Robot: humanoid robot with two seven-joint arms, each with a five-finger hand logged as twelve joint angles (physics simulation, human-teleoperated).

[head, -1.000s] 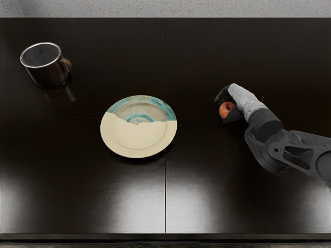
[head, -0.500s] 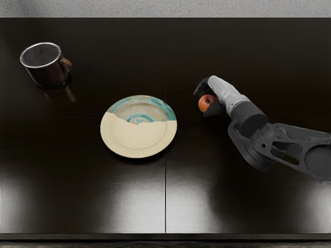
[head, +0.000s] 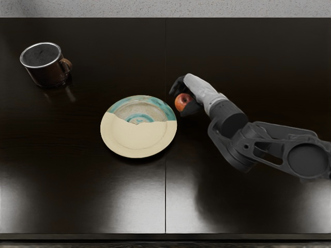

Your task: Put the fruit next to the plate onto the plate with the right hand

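Right hand [head: 198,93] pale grey on the back, black fingers [head: 179,84], dark grey cylindrical wrist [head: 227,123], open-framed forearm [head: 269,147], round joint disc [head: 306,161]

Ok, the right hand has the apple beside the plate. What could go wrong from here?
1. The apple in the right hand sits just off the right rim of the plate, not over it. Letting go here would likely drop it on the table or clip the rim.
2. The apple is round and the plate looks shallow, so a release from height could let it roll off.
3. The fingers cover only part of the apple, so it might slip mid-carry.
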